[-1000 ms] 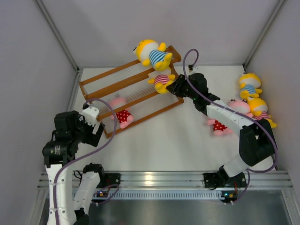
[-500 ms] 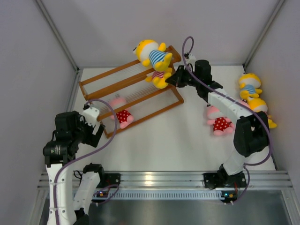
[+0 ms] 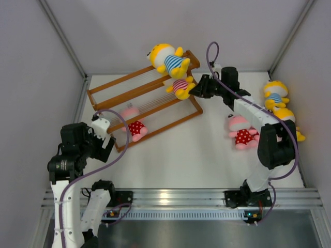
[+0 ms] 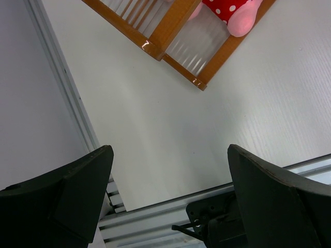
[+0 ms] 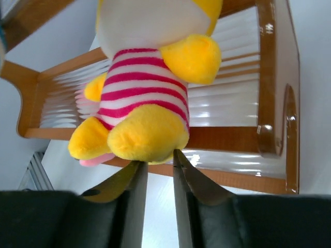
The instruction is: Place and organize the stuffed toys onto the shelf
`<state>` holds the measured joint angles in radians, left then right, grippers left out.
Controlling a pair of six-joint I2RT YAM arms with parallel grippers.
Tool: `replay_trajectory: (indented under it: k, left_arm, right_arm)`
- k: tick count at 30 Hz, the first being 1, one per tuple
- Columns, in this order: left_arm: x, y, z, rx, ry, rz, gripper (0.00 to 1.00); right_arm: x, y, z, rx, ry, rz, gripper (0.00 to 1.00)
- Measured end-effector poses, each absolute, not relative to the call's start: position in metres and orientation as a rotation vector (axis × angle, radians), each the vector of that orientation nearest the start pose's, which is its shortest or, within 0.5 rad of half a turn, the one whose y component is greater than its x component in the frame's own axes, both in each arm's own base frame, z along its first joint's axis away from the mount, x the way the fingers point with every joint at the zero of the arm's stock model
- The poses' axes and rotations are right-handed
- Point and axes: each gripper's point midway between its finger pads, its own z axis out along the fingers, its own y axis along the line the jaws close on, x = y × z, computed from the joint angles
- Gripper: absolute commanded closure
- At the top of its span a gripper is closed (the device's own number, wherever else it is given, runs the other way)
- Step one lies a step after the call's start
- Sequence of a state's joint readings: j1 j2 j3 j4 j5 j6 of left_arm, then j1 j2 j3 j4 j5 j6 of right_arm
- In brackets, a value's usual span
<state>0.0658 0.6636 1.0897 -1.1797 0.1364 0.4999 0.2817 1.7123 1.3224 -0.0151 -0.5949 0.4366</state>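
Robot lab test cell. Plain pale walls [image 3: 51,41] box in white table [image 3: 207,160] (metal struts [image 3: 62,36] at corners). Aluminium rail [image 3: 176,199] along near edge, two arms [image 3: 269,150] bolted on, purple cables [image 3: 127,137] looping loose. Staged props: toys [image 3: 168,59], shelf [image 3: 121,82].

You lose the head of the pink-striped toy [image 5: 147,111] on the shelf [image 5: 269,103] to the top edge of the right wrist view. The right claw [image 5: 158,159] tips meet its underside, but you can't tell if they're pinching or only touching. In the left wrist view, the red-dotted toy [image 4: 227,10] at the shelf's corner is clipped by the top edge. Right of the shelf, the right arm [image 3: 258,116] covers part of a yellow toy [image 3: 289,123].
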Motion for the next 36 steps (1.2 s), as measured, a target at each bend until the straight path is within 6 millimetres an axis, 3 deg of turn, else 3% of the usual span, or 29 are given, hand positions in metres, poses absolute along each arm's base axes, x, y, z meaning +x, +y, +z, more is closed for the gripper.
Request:
replay_trajectory:
  k: [3, 6, 11, 14, 16, 20, 22, 26, 28, 31, 36]
  left_arm:
    - [0.168, 0.007, 0.234, 0.566, 2.249, 0.128, 0.02]
    - [0.168, 0.007, 0.234, 0.566, 2.249, 0.128, 0.02]
    - [0.168, 0.007, 0.234, 0.566, 2.249, 0.128, 0.02]
    - [0.168, 0.007, 0.234, 0.566, 2.249, 0.128, 0.02]
    - [0.168, 0.007, 0.234, 0.566, 2.249, 0.128, 0.02]
    - [0.168, 0.007, 0.234, 0.566, 2.250, 0.128, 0.02]
    - [0.168, 0.008, 0.232, 0.566, 2.255, 0.131, 0.02]
    - [0.166, 0.009, 0.225, 0.570, 2.277, 0.136, 0.02]
    - [0.166, 0.010, 0.221, 0.571, 2.287, 0.141, 0.02]
    - [0.164, 0.013, 0.215, 0.574, 2.305, 0.152, 0.02]
    - [0.159, 0.021, 0.187, 0.580, 2.383, 0.193, 0.02]
  right_arm:
    - [0.433, 0.230, 0.214, -0.220, 2.075, 1.000, 0.38]
    - [0.425, 0.219, 0.221, -0.214, 2.087, 0.946, 0.31]
    - [0.404, 0.193, 0.250, -0.179, 2.065, 0.845, 0.28]
    - [0.394, 0.157, 0.260, -0.074, 2.066, 0.746, 0.24]
    - [0.388, 0.118, 0.258, 0.081, 2.077, 0.627, 0.18]
    - [0.366, 0.038, 0.228, 0.424, 2.095, 0.347, 0.13]
    - [0.342, 0.012, 0.194, 0.571, 2.135, 0.214, 0.10]
    - [0.292, -0.006, 0.127, 0.741, 2.284, 0.058, 0.11]
    - [0.271, -0.011, 0.106, 0.821, 2.327, 0.002, 0.12]
    - [0.248, -0.017, 0.094, 0.927, 2.320, -0.042, 0.13]
    - [0.231, -0.022, 0.089, 1.029, 2.216, -0.035, 0.15]
